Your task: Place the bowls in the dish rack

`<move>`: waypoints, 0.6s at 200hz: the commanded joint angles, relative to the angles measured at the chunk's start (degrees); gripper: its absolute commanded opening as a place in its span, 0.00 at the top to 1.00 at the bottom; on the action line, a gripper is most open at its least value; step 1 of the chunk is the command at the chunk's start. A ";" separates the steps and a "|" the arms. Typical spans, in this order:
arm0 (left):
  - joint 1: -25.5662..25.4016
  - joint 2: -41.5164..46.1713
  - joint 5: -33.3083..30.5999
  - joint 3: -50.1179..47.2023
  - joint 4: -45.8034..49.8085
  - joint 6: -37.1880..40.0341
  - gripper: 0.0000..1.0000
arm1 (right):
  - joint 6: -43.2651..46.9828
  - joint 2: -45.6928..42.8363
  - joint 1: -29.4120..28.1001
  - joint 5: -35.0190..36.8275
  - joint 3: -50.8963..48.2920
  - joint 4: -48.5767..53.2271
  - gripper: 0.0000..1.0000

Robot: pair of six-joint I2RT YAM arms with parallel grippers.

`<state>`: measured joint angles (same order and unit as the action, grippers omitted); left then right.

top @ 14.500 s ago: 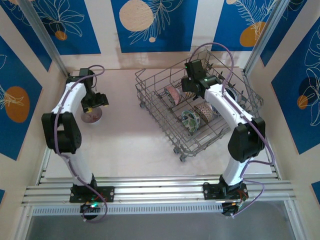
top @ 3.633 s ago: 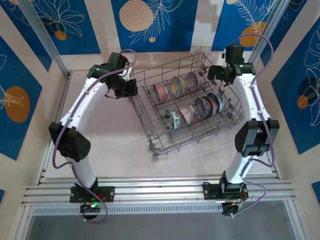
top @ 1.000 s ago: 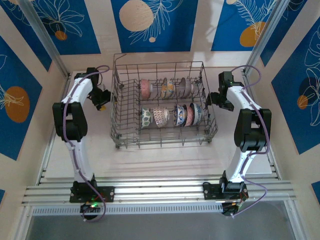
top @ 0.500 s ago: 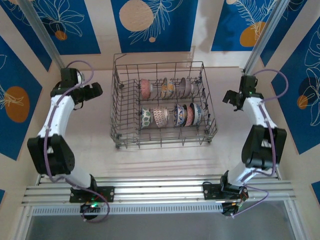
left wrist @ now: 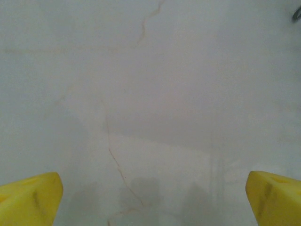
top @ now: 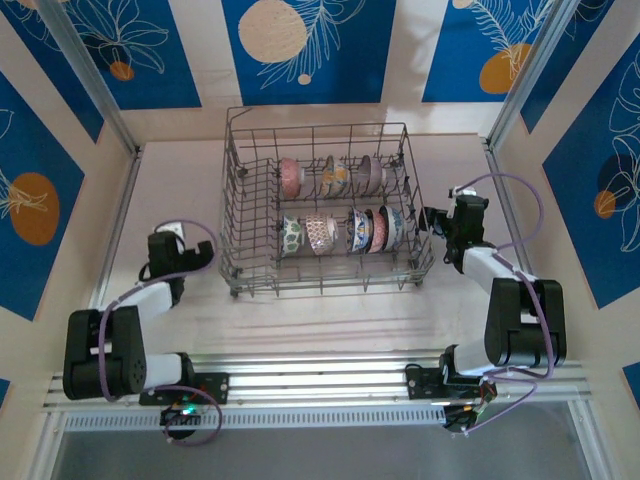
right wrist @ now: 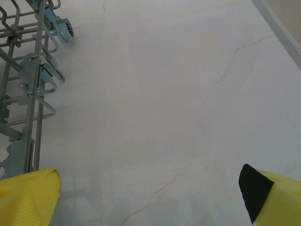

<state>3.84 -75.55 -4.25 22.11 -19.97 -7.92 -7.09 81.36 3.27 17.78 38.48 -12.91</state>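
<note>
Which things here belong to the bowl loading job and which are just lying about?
Job: dish rack, bowls standing in it, left end effector and right end effector, both open.
Not the job: table, blue wall panels.

We read no txt, nos., logos or labels anywhere. The bowls [top: 321, 233] in the dish rack [top: 250, 225] carry painted patterns only, no lettering. The blue wall panels [top: 300, 45] show leaf & circle motifs, no words.
</note>
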 commanded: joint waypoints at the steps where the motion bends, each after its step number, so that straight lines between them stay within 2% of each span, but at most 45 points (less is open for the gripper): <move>1: -2.42 -1.86 -2.37 0.81 -15.57 3.60 0.01 | 1.81 0.62 -5.24 -5.23 -0.19 -5.32 0.00; 29: -3.79 -6.30 -2.61 0.56 -23.58 4.41 0.01 | 4.48 3.50 -8.88 -3.10 -9.25 -23.27 0.00; 39: -4.11 -8.36 -1.47 -0.04 -27.37 5.41 0.01 | 4.44 3.79 -9.10 -2.68 -10.03 -24.06 0.00; 52: -5.43 -8.74 -0.77 0.08 -26.92 7.16 0.01 | 4.36 2.88 -8.13 -5.45 -12.70 -28.32 0.00; 74: -6.34 -15.20 0.29 -5.02 -44.09 8.64 0.01 | 4.00 3.81 -5.93 -11.30 -16.32 -35.15 0.01; 86: -6.99 -12.96 -0.74 -4.42 -39.31 8.96 0.01 | 3.00 6.59 -5.01 -12.76 -16.08 -37.72 0.00; 97: -7.75 -14.39 -0.27 -4.44 -41.63 10.28 0.01 | 2.86 5.36 -4.01 -14.79 -15.25 -33.56 0.00; 120: -8.19 -14.21 -1.28 -2.98 -38.54 10.39 0.01 | 2.59 5.69 -3.75 -15.13 -15.31 -34.56 0.01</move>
<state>-0.40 -88.64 -8.54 18.22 -55.40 -1.91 -4.58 86.59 0.47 11.73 23.77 -46.02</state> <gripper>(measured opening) 0.992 0.994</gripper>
